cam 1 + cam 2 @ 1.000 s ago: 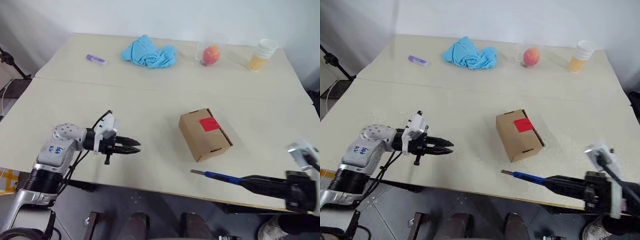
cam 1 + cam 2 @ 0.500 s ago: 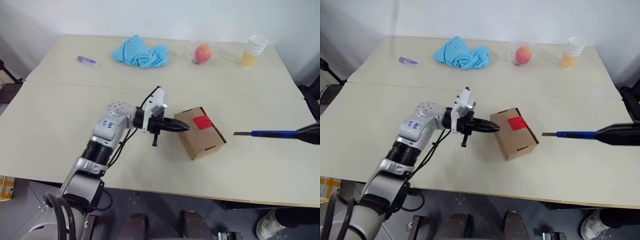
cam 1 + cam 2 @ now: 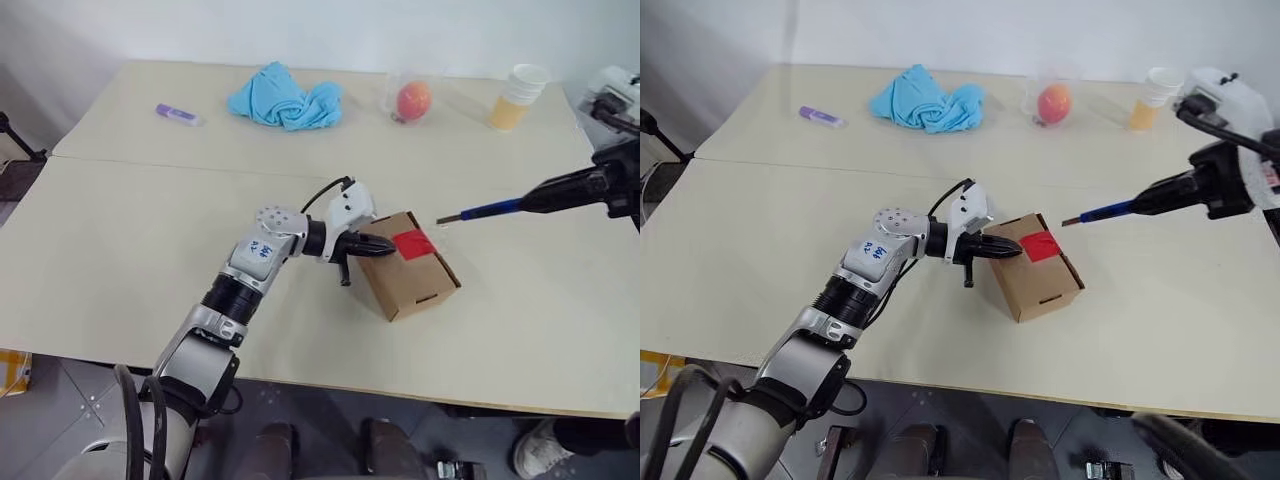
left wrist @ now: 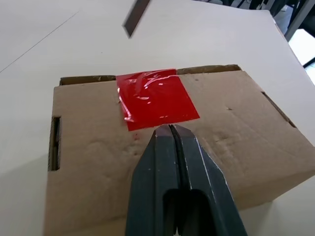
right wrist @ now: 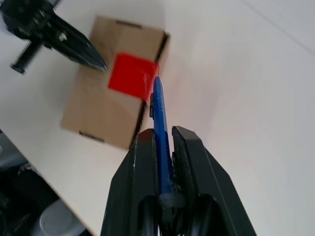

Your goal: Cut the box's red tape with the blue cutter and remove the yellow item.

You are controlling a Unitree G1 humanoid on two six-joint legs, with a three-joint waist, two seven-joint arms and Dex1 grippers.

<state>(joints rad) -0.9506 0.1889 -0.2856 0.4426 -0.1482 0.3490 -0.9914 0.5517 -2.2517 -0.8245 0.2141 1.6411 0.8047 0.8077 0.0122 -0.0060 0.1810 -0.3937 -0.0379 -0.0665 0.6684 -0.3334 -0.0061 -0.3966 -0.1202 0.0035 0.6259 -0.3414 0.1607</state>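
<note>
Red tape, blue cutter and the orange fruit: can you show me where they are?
red tape (image 4: 156, 99), left wrist view, middle of the patch.
blue cutter (image 3: 492, 209), left eye view, blue handle.
orange fruit (image 3: 413, 99), left eye view, its middle.

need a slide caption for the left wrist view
Shut left gripper rests on the box just short of the red tape.

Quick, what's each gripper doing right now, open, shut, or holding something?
Left gripper: shut, empty, its tips at the box top beside the red tape.
Right gripper: shut on the blue cutter.
</note>
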